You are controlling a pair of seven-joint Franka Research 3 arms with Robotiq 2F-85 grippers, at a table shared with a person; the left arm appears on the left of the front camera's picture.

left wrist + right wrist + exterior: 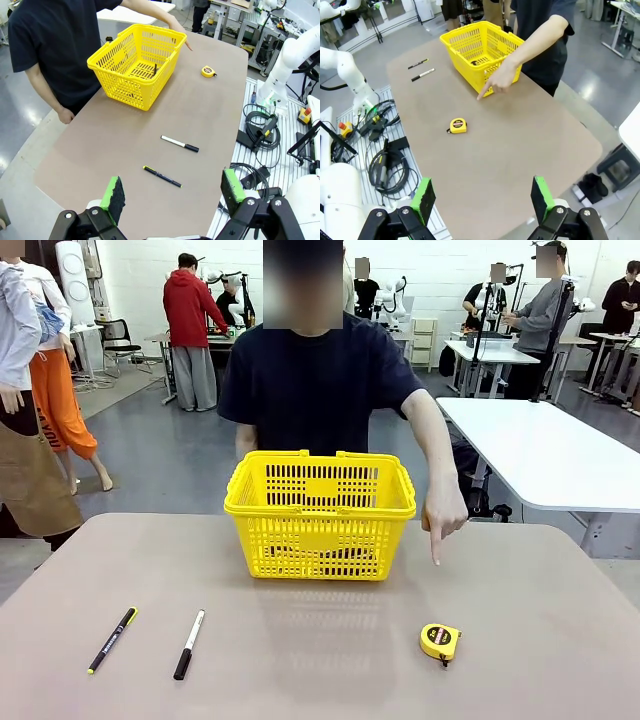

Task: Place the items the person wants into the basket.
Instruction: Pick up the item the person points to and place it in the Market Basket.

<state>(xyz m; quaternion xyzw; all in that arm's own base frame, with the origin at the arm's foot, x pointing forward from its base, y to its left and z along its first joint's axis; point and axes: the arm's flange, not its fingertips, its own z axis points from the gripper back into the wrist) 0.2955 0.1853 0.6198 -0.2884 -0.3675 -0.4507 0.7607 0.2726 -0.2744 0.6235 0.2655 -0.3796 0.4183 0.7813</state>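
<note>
While the person's hand (443, 515) points at the tape measure (440, 642) lying on the desk (300, 680), apart from the basket (320, 508) | step: pick not begun | both arms' jaws released, holding nothing | next: you likely bring the right arm's jaws down astride it.

I am seeing bare desk (330, 660) lying all around the tape measure (439, 642), with the person's pointing hand (445, 512) hanging beyond it beside the basket's (320, 502) right wall, and the pen (112, 640) and marker (189, 644) lying well apart on the left.
</note>
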